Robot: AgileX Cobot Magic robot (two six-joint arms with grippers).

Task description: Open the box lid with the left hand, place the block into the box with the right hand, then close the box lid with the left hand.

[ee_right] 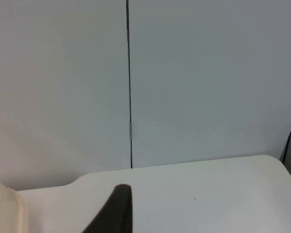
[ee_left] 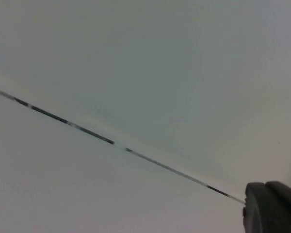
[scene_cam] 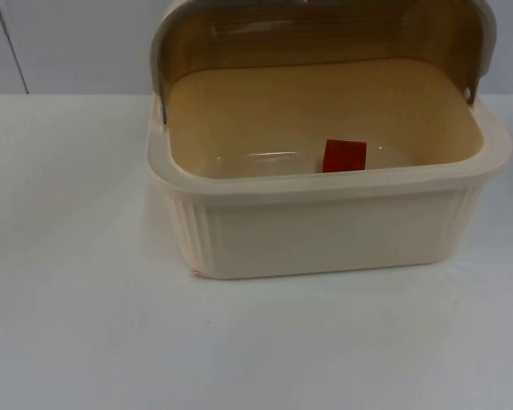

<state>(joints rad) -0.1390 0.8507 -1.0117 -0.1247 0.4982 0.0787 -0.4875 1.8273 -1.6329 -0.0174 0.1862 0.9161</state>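
A: Where is the left gripper [ee_left: 271, 208]?
B: Raised off the surface, pointing toward the far wall; one dark fingertip shows.
A: And the right gripper [ee_right: 117, 211]?
B: Just above the surface, facing the far wall, one black fingertip showing.

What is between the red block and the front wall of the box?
Top view: only bare box floor separates the red block from the front wall of the box.

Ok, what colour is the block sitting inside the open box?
Red. The block lies on the floor of the cream box; the top view shows it best.
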